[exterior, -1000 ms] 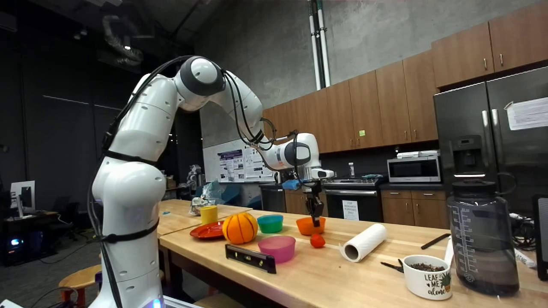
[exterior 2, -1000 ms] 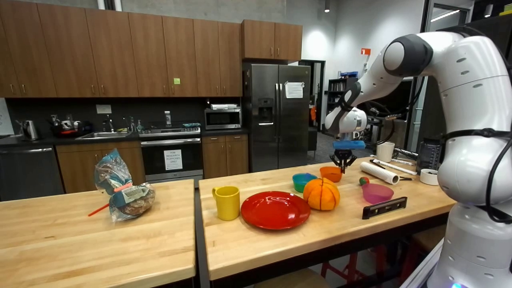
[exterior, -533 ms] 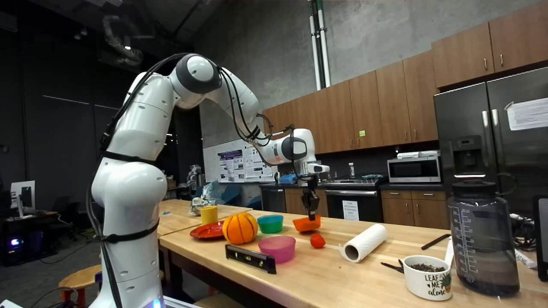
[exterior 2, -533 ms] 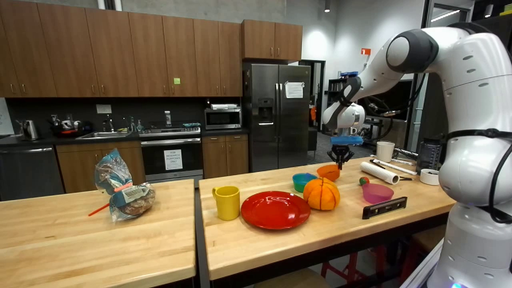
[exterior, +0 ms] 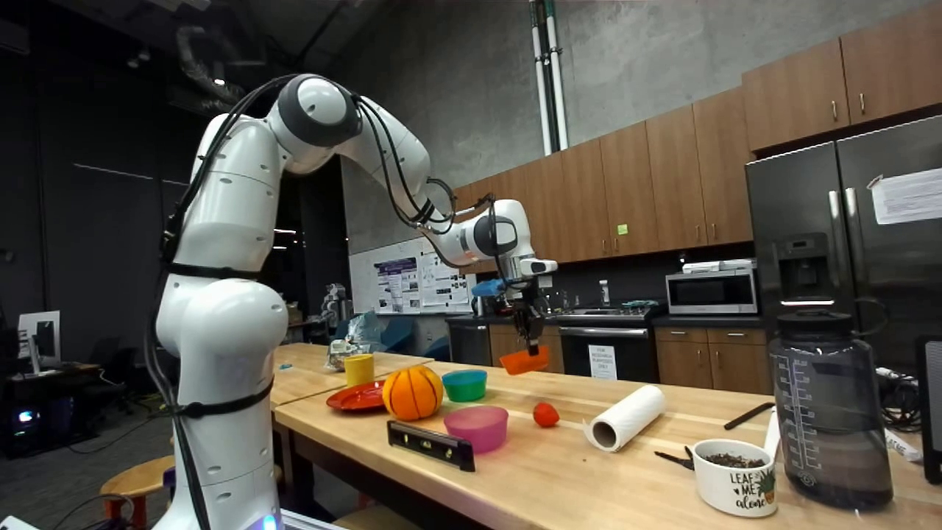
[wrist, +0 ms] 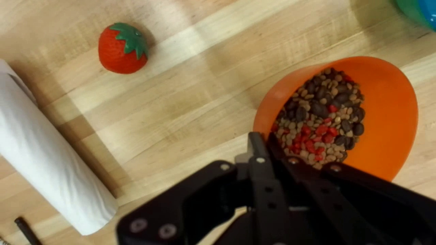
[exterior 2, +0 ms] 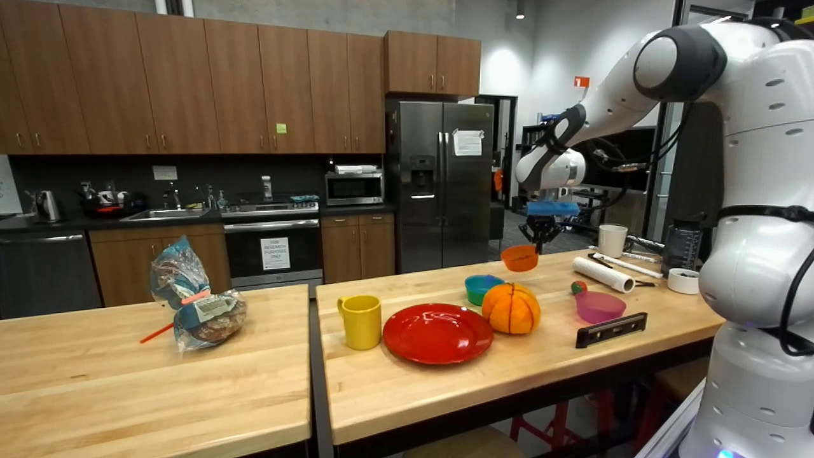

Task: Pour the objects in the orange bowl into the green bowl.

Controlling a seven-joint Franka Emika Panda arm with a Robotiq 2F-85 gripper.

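The small orange bowl is lifted above the table and tilted, its lower side towards the green bowl in an exterior view. My gripper is shut on its rim; the wrist view shows one finger outside the wall and one inside. Small tan, dark brown and red pieces lie inside the orange bowl. The held bowl also shows in an exterior view. The green bowl stands upright on the table, with something blue in it. Only its edge shows in the wrist view.
An orange pumpkin stands beside the green bowl. A pink bowl, a black level, a strawberry and a white paper roll are on the table. A red plate and a yellow mug are further along.
My gripper has risen and shifted slightly towards the green bowl. The orange bowl has been lifted off the table and is now tilted in the gripper. The other things have not moved.
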